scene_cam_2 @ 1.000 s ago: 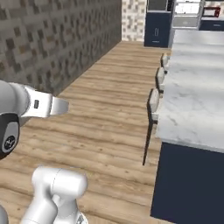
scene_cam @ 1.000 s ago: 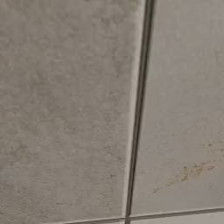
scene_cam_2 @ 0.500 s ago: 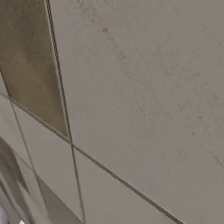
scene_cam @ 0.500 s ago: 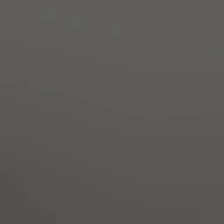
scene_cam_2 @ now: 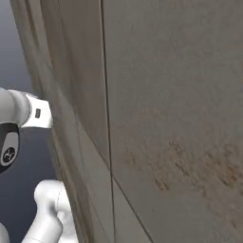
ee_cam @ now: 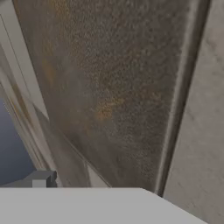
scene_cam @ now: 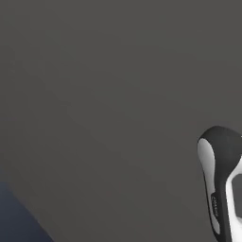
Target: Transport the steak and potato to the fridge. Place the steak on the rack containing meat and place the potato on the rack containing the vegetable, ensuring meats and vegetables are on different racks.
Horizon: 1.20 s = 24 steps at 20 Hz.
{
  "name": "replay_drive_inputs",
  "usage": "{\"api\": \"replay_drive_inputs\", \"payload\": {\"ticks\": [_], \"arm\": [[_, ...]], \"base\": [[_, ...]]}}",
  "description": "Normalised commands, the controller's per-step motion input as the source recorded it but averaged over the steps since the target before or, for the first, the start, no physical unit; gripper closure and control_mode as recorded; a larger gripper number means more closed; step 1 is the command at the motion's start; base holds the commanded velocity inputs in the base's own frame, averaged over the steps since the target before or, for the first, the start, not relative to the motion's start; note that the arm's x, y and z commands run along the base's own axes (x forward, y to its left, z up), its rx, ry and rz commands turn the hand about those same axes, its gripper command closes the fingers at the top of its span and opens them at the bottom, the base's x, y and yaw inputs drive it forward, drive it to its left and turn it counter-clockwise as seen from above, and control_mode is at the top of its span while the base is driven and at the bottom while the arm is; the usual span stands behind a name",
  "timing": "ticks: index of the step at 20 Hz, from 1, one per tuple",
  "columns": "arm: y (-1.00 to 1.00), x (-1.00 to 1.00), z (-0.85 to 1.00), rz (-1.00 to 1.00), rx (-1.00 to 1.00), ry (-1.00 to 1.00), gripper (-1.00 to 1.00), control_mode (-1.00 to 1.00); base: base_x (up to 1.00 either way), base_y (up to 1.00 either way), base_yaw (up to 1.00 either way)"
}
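Note:
The steak, the potato and the fridge with its racks are out of view. My arm shows as a dark and white joint (scene_cam: 218, 182) at the lower right of the left base view. In the right base view a white link with a grey end (scene_cam_2: 29, 113) sits at the left edge. A wall surface lies close in front of the hand in the hand view. The jaws stand wide apart.
A grey-beige tiled surface (scene_cam_2: 171, 109) with thin seams stands very close to the right base camera. The hand view faces a mottled brownish panel (ee_cam: 109, 83) beside a paler strip (ee_cam: 199, 144). A flat dark grey surface (scene_cam: 99, 94) fills the left base view.
The whole picture has shifted in both base views, so the cameras have moved. The wooden floor, counter and stools seen a second ago gave way to close wall surfaces.

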Motion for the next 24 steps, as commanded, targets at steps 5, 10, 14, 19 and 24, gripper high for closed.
{"api": "replay_drive_inputs", "payload": {"ticks": [5,10,14,19,24], "arm": [[0.00,0.00,0.00,0.00,0.00,0.00,-1.00,1.00],[0.00,0.00,0.00,0.00,0.00,0.00,-1.00,1.00],[0.00,0.00,0.00,0.00,0.00,0.00,-1.00,1.00],[0.00,0.00,0.00,0.00,0.00,0.00,-1.00,1.00],[0.00,0.00,0.00,0.00,0.00,0.00,-1.00,1.00]], "base": [[-1.00,-0.88,0.36],[-1.00,-0.50,0.00],[-1.00,-0.45,0.00],[-0.80,-0.94,0.01],[-0.54,-1.00,0.04]]}}
